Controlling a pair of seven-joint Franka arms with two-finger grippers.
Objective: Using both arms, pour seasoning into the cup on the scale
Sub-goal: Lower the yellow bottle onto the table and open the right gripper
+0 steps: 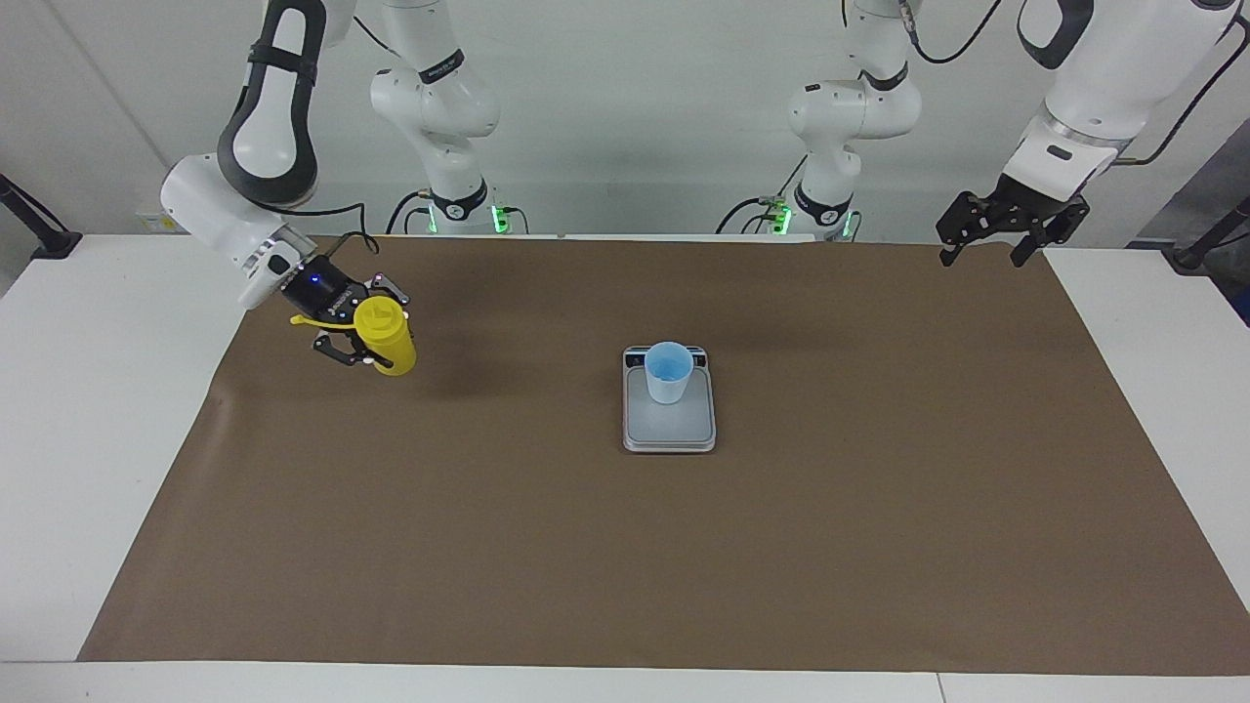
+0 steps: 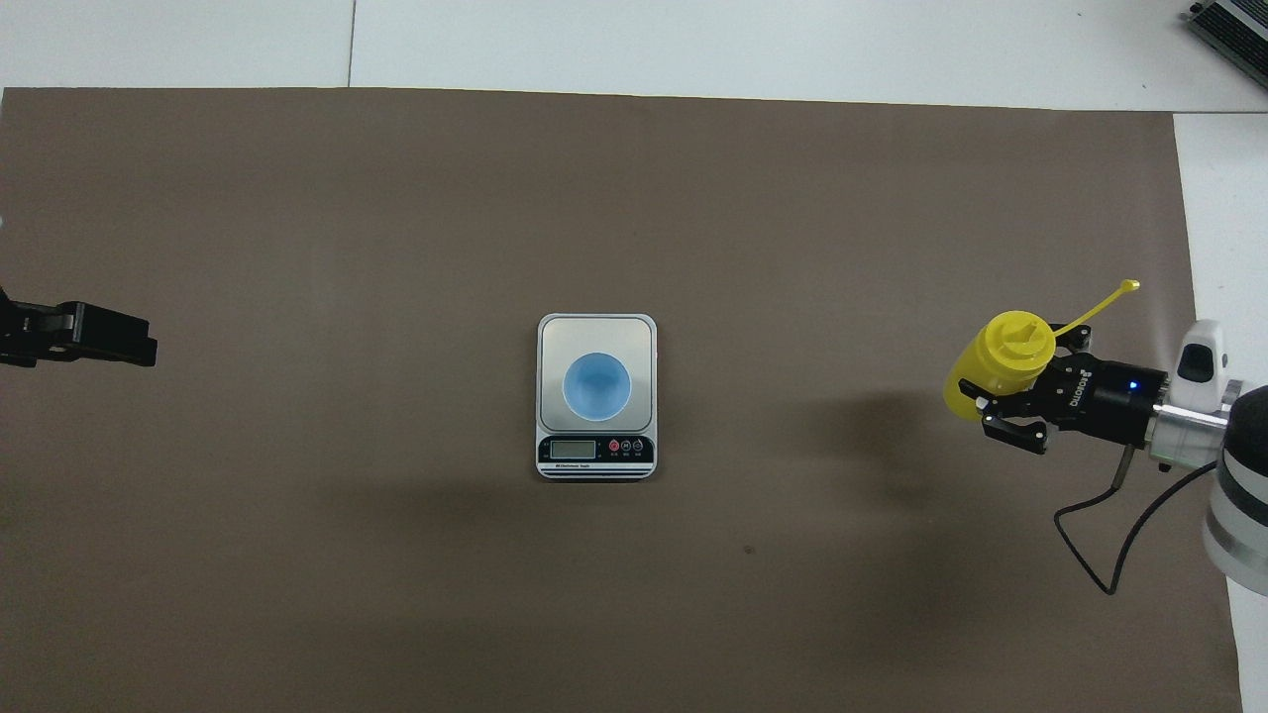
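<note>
The seasoning [image 1: 388, 339] [image 2: 999, 358], a yellow squeeze bottle, is close to upright at the right arm's end of the brown mat, its cap strap sticking out sideways. My right gripper [image 1: 366, 330] [image 2: 1003, 384] is shut on its body from the side. I cannot tell whether the bottle's base touches the mat. The pale blue cup [image 1: 669, 373] [image 2: 596, 384] stands upright on the scale [image 1: 670, 432] [image 2: 594, 452] at the mat's middle, apart from both grippers. My left gripper [image 1: 981, 256] [image 2: 119, 337] hangs open with nothing in it over the mat's edge at the left arm's end.
A brown mat [image 1: 625, 547] covers most of the white table [image 1: 88, 410]. A black cable [image 2: 1109, 535] loops from the right wrist above the mat. A grey device [image 2: 1233, 30] lies at the table's corner farthest from the robots, at the right arm's end.
</note>
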